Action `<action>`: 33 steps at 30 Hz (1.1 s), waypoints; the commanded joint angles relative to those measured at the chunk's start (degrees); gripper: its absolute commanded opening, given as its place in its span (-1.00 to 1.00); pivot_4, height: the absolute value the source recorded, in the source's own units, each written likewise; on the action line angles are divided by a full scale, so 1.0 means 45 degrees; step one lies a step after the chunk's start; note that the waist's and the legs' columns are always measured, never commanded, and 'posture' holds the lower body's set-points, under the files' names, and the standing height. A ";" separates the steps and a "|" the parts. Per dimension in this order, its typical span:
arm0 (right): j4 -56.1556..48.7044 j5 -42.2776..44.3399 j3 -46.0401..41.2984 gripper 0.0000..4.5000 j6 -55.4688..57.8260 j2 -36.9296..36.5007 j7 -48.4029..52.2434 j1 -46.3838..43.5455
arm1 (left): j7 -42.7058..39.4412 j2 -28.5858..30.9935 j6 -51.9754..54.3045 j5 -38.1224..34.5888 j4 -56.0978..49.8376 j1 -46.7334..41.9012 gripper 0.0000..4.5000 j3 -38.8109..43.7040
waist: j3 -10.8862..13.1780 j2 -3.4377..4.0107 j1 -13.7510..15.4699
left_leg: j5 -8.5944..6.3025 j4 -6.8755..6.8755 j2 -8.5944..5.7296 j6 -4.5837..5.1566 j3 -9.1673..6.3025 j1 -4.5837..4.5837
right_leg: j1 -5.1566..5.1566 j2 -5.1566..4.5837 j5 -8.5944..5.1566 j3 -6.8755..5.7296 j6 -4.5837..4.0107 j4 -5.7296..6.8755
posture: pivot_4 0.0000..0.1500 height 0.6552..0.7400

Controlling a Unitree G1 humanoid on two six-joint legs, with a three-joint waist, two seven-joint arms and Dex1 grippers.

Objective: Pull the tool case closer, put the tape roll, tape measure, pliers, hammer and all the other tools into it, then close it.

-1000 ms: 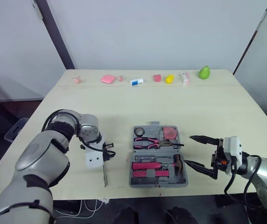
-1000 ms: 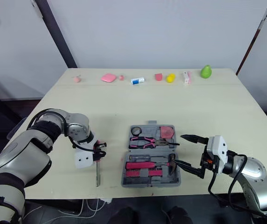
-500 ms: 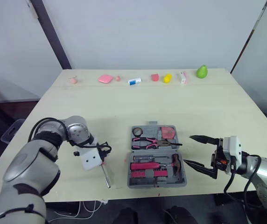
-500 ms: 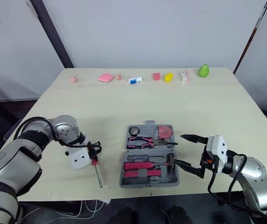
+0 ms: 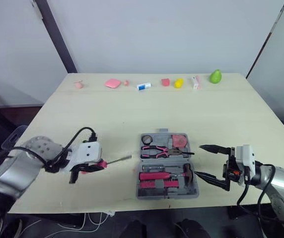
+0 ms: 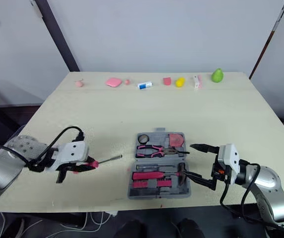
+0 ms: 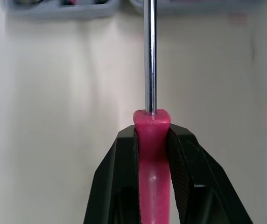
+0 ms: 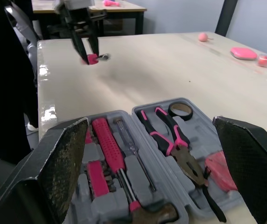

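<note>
Swung level, screwdriver (image 5: 116, 160) in left pincer (image 5: 97, 165) points toward open tool case (image 5: 168, 195).

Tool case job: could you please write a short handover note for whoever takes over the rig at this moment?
Left gripper: shut on the screwdriver by its pink handle, left of the case, shaft pointing toward it.
Right gripper: open and empty, just right of the tool case.
Done: the case lies open near the table's front edge; tape roll, pliers and hammer are in it.
Left: seat the screwdriver in the case, then close it.
</note>
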 commanded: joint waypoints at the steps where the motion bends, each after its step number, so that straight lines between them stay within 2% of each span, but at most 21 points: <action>1: -0.0148 0.0281 -0.0142 1.00 -0.0018 -0.0110 0.0251 -0.0127 | 0.1949 -0.0723 0.4355 -0.1112 -0.2139 0.0468 -0.83 0.1785 | 0.0000 0.0000 0.0034 | 0.0000 0.0002 -0.0016 0.0000 -0.0007 -0.0001 | 0.0000 0.0003 -0.0003 -0.0005 0.0004 -0.0001 | 1.00 1.00; 4: -0.0068 0.0494 -0.0128 1.00 0.0194 -0.0266 0.0611 -0.0234 | 0.3691 -0.2176 0.8044 -0.1890 -0.3134 0.0659 -0.83 0.2940 | 0.0006 -0.0009 -0.0019 | 0.0000 0.0006 -0.0043 -0.0001 -0.0006 0.0004 | 0.0002 0.0008 -0.0003 0.0000 0.0003 0.0008 | 1.00 1.00; 9: 0.0299 0.0506 -0.0121 1.00 0.0314 -0.0461 0.1141 -0.0653 | 0.5743 -0.4378 1.1772 -0.2335 -0.3373 -0.0278 -0.83 0.4065 | 0.0005 -0.0018 -0.0040 | 0.0000 0.0006 -0.0045 -0.0001 -0.0021 0.0001 | 0.0002 0.0020 0.0002 -0.0008 -0.0005 0.0002 | 1.00 1.00; 13: 0.0578 0.0394 -0.0176 1.00 0.0246 -0.0483 0.1361 -0.0867 | 0.7287 -0.5383 1.3021 -0.1836 -0.3068 -0.0748 -0.83 0.4015 | 0.0002 -0.0023 -0.0036 | 0.0001 0.0010 -0.0050 -0.0002 -0.0025 0.0004 | 0.0007 0.0018 0.0004 -0.0008 -0.0007 0.0009 | 1.00 1.00; 15: 0.0652 0.0363 -0.0211 1.00 0.0200 -0.0478 0.1424 -0.0888 | 0.8024 -0.6460 1.3973 -0.1727 -0.2920 -0.1175 -0.83 0.4457 | 0.0002 -0.0022 -0.0031 | 0.0001 0.0009 -0.0054 -0.0003 -0.0026 0.0003 | 0.0008 0.0012 0.0005 -0.0006 -0.0007 0.0005 | 1.00 1.00; 21: 0.0597 0.0298 -0.0260 1.00 0.0105 -0.0496 0.1422 -0.0732 | 0.9508 -0.7354 1.4224 -0.0998 -0.2033 -0.1440 -0.83 0.4001 | -0.0003 -0.0041 -0.0045 | 0.0001 0.0009 -0.0058 -0.0004 -0.0039 -0.0001 | 0.0006 0.0005 0.0007 -0.0005 -0.0008 0.0005 | 1.00 1.00; 28: 0.0470 0.0210 -0.0257 1.00 0.0042 -0.0494 0.1328 -0.0572 | 1.0286 -0.8633 1.3938 -0.0866 -0.1349 -0.1815 -0.83 0.4063 | -0.0010 -0.0031 -0.0011 | 0.0002 0.0009 -0.0064 -0.0006 -0.0042 0.0007 | 0.0010 -0.0007 0.0008 0.0004 -0.0006 0.0008 | 1.00 1.00; 32: 0.0367 0.0190 -0.0218 1.00 0.0052 -0.0453 0.1238 -0.0488 | 1.0380 -0.8765 1.3451 -0.0827 -0.1216 -0.1780 -0.83 0.3912 | -0.0023 -0.0007 0.0033 | 0.0002 0.0009 -0.0068 -0.0006 -0.0038 0.0010 | 0.0016 -0.0017 0.0008 0.0008 -0.0005 0.0007 | 1.00 1.00; 33: 0.0354 0.0186 -0.0207 1.00 0.0055 -0.0446 0.1218 -0.0479 | 1.0391 -0.8817 1.3385 -0.0835 -0.1184 -0.1786 -0.37 0.3937 | -0.0023 -0.0008 0.0034 | 0.0002 0.0009 -0.0068 -0.0006 -0.0037 0.0015 | 0.0022 -0.0017 0.0008 0.0006 -0.0005 0.0007 | 1.00 1.00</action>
